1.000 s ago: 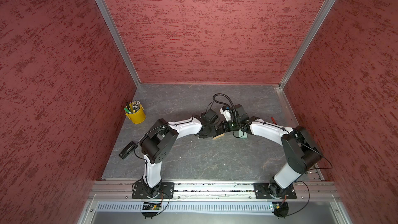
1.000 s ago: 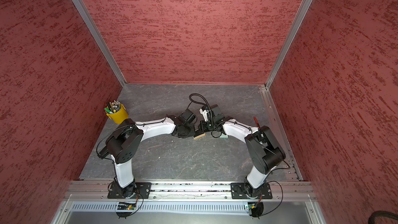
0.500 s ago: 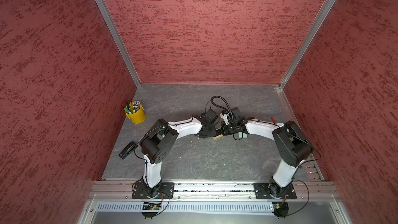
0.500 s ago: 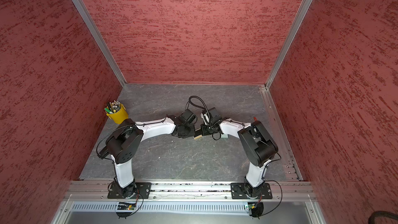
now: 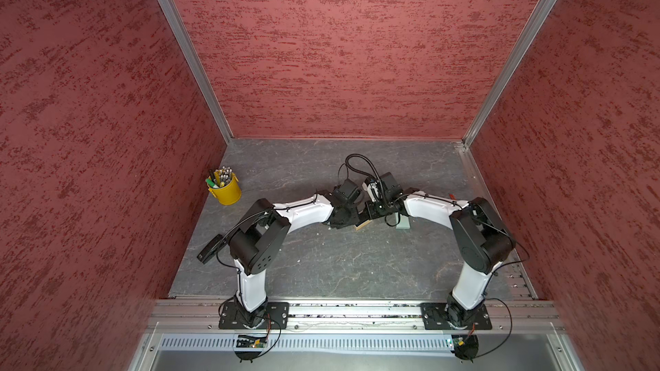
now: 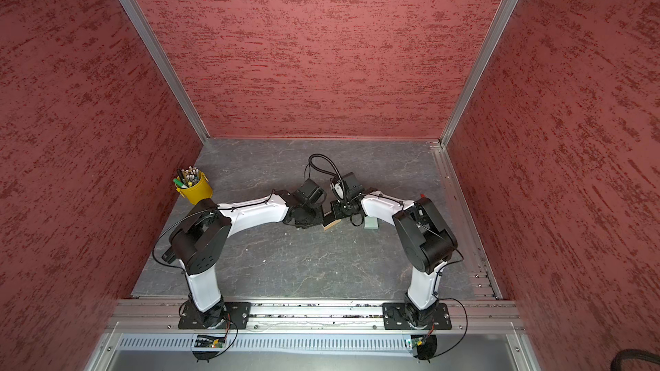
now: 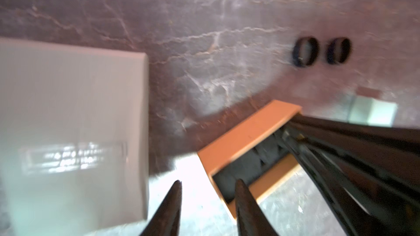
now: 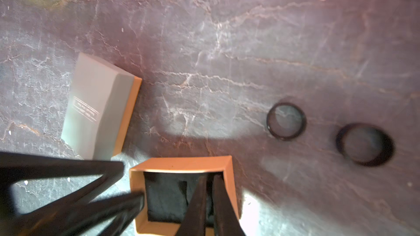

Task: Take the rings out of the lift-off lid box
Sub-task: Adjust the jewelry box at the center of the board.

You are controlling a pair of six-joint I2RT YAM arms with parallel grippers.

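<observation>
While working inside the open box base (image 8: 181,164), pressing the right gripper (image 8: 210,200) fingers nearly together over the black lining (image 8: 166,198); unable to confirm any ring in that pinch. Standing the left gripper (image 7: 208,200) released, with parted jaws seemingly straddling the near wall of the base without clamping. Locating two black rings (image 8: 286,137) already out on the table (image 8: 204,42), well beyond the right fingertips and off to one side; locating the lid (image 8: 91,105) just beside the base, next to the left fingers. Treating each ring as light, rigid, smooth and prone to rolling or skidding: pinching across the band, or hooking one fingertip inside the hoop. Allowing for tight walls around the right fingers, so lifting straight up before any sideways travel; finding open table ahead of both tools, toward the rings.
</observation>
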